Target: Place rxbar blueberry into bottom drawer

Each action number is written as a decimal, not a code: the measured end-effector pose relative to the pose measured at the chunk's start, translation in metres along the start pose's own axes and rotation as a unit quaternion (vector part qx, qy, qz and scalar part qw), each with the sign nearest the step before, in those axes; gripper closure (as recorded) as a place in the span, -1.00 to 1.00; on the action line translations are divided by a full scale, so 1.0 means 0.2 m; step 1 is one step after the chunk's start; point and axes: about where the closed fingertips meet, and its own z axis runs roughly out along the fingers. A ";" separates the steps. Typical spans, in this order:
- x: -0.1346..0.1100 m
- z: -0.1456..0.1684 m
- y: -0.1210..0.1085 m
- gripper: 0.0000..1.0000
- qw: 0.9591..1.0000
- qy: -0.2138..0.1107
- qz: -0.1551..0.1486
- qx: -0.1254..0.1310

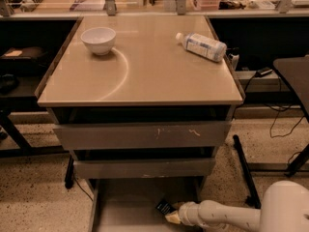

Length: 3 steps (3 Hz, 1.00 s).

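The bottom drawer [120, 209] is pulled out at the foot of the grey cabinet, a wide tray with a flat grey floor. The rxbar blueberry [164, 207], a small dark bar, is over the drawer's right part, at the tip of my gripper [171, 215]. My white arm reaches in from the lower right, low over the drawer. The gripper appears shut on the bar. I cannot tell whether the bar touches the drawer floor.
A white bowl [98, 39] and a clear plastic bottle [202, 46] lying on its side are on the tan cabinet top [140, 76]. Two taller grey drawer fronts [142, 136] are above the bottom drawer. A dark table [293, 76] stands at the right.
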 end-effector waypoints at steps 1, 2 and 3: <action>0.00 0.00 0.00 1.00 1.000 0.000 0.000 0.000; 0.00 0.00 0.00 0.73 1.000 0.000 0.000 0.000; 0.00 0.00 0.00 0.27 1.000 0.000 0.000 0.000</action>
